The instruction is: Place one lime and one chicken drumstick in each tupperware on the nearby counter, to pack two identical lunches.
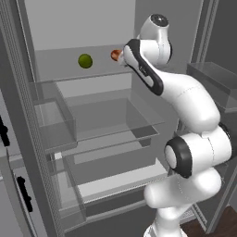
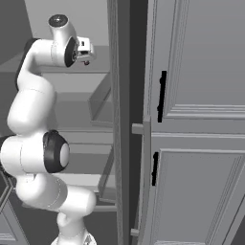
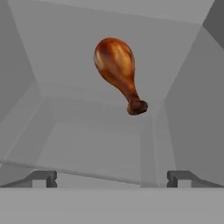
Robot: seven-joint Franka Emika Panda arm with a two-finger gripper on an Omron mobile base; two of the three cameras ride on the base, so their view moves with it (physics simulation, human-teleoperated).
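Chicken drumstick [image 3: 117, 68] on an upper fridge shelf, the open gripper [image 3: 111, 178] facing it with nothing held.

Fridge [image 1: 92, 115] stands open in the left base view, its grey interior stacked with clear glass shelves and clear bins, and the white arm [image 1: 185, 102] reaches up into its upper part. In the right base view, grey panelled cabinet doors [image 2: 196, 119] with black handles fill the right side. On the upper shelf [image 1: 83, 76], a lime [image 1: 85, 60] sits left of the drumstick and well apart from it, with the drumstick just beside the robot's wrist. In the hand view the reddish-brown drumstick lies ahead of the gripper, fat end farther away, thin bone end pointing toward the right fingertip. Both dark fingertips [image 3: 43, 178] stand spread wide near the bottom corners, clear of the meat.
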